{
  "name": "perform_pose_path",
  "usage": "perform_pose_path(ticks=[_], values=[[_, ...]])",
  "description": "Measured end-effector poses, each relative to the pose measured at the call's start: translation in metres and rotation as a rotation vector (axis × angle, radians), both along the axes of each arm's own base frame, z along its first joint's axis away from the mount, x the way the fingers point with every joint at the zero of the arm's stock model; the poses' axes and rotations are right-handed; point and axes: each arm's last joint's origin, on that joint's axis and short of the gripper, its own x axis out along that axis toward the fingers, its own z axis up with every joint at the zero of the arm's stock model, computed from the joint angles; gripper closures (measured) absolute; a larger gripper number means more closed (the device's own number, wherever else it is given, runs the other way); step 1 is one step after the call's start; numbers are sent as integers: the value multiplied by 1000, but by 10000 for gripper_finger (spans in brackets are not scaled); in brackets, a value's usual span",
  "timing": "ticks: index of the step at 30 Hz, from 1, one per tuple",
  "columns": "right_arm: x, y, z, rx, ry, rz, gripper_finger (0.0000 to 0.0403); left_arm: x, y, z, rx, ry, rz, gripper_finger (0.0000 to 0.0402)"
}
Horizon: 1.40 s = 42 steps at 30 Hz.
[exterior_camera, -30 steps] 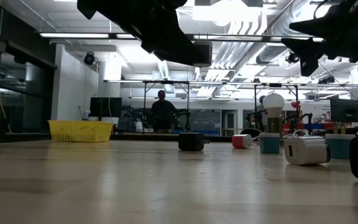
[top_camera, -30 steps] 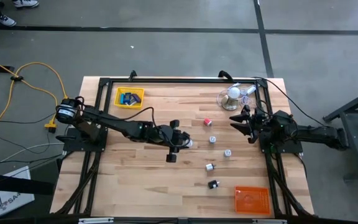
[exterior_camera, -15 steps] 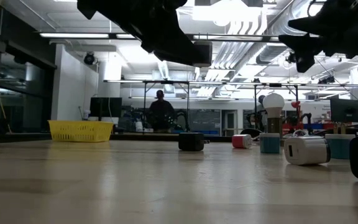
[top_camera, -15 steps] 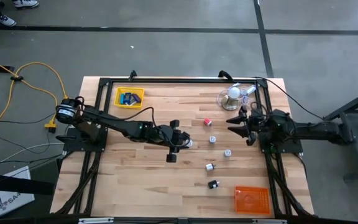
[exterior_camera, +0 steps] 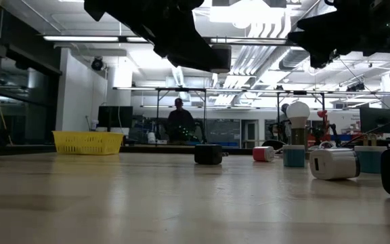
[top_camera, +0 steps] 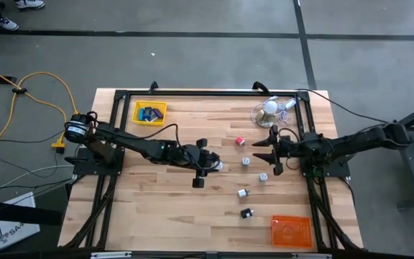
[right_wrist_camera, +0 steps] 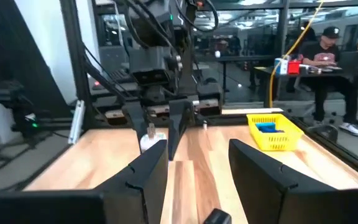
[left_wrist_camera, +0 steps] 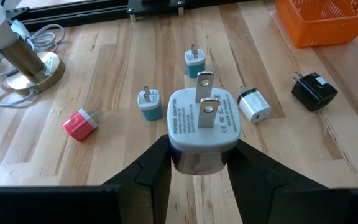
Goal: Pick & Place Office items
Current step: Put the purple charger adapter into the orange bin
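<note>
Left hand pinches a white plug adapter between its two dark fingers, the two metal prongs pointing away from the wrist, and in the overhead view this hand sits above the middle of the wooden bench. Right hand has its fingers spread with nothing between them; it reaches in from the right side and hovers over the scattered office items near the bench's centre-right, and its own camera looks across the bench between its two parted fingers toward the left arm. Below and beside it lie the loose pieces: a red adapter, a teal-and-white adapter, a second small teal one, a silver-white adapter and a black adapter, all apart from one another. In the left wrist view the same pieces show as the red one, two teal ones and, the silver-white one and the black one. A yellow tray at the far left corner of the bench holds blue pieces. An orange tray lies at the near right corner. A white ball-shaped lamp with a clear cable tangle stands at the far right corner. A person shows in the room beyond the bench.
</note>
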Motion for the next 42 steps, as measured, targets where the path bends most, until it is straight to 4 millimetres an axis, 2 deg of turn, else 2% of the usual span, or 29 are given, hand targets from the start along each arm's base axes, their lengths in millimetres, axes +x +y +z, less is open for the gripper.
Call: perform_pose_path(ticks=[9, 19, 25, 31, 42], values=[[15, 14, -6, -14, 6, -35, 245, 0, 0, 0, -3, 0, 2, 277], [65, 31, 22, -134, 84, -26, 245, 0, -1, 0, -1, 0, 1, 277], [86, 38, 17, -177, 144, -38, 245, 0, -2, 0, -1, 0, -1, 277], [92, 49, 3, -262, 199, -67, 245, 0, -3, 0, -1, 0, -5, 277], [94, 53, -3, -193, 217, -79, 231, 0, -3, 0, -2, 1, -6, 277]])
